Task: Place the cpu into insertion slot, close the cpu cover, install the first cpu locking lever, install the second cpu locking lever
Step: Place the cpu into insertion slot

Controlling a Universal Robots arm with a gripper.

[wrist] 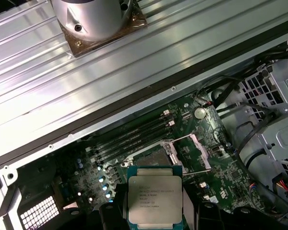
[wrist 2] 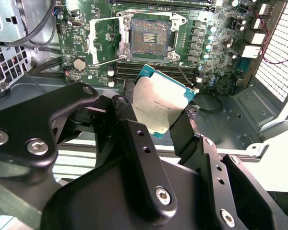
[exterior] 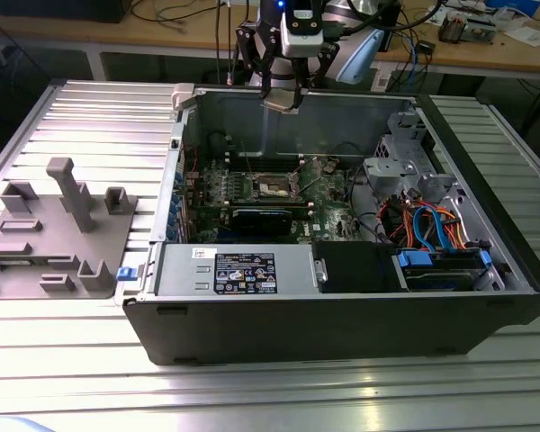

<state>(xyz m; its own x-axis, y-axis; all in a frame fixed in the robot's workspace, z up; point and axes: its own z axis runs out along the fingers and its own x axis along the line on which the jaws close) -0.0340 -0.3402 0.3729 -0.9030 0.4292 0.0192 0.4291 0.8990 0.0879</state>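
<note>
Well clear of the open insertion slot (wrist 2: 149, 36) hangs the hand (wrist 2: 156, 115); the cpu (wrist 2: 161, 101) sits clamped between its two jaws.

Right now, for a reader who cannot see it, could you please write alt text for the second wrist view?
The gripper holds the cpu between its black fingers, with the chip's silver top facing the camera. Beyond it lies the green motherboard, where the insertion slot is empty, its dark centre and contacts exposed.
</note>
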